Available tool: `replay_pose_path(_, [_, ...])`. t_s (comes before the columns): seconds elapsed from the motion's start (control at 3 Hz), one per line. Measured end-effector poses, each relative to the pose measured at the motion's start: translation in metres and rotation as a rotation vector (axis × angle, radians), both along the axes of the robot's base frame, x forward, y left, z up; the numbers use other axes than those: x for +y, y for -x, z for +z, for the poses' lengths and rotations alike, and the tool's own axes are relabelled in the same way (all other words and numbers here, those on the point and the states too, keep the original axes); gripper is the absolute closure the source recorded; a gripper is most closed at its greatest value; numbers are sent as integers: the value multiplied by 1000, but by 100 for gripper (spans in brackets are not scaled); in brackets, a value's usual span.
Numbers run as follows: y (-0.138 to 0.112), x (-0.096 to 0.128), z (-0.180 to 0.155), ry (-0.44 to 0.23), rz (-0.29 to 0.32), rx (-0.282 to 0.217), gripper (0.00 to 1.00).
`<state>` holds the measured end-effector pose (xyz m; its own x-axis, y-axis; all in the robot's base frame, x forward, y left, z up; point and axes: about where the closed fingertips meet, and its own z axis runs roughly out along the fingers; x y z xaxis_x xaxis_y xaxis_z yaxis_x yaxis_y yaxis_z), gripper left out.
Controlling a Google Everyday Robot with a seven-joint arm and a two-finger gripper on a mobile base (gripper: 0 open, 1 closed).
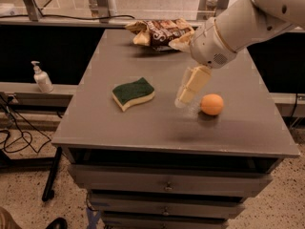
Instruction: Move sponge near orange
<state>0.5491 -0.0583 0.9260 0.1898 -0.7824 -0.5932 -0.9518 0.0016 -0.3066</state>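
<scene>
Just beside the orange, on its sponge side, the gripper hangs low over the table, tip pointing down, holding nothing. I can't tell if it's spread or closed. The sponge lies flat, green side up, near the gripper on the side away from the orange, touching neither. The bag sits well beyond the gripper at the table's back edge, out of the way. My read: the sponge is light, soft, squashy foam, not fragile, and the rough top should give grip. I'd take it from above across the middle, closing on the two long wavy edges, with a light squeeze so it doesn't buckle. Pickup not yet done.
</scene>
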Motion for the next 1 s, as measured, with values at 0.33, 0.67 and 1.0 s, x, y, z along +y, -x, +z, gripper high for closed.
replay_pose_path(0.33, [1, -5, 3, -12, 0, -6, 0])
replay_pose_path(0.67, [-13, 1, 4, -89, 34, -45, 0])
replay_pose_path(1.0, [-35, 18, -8, -168, 100, -51, 0])
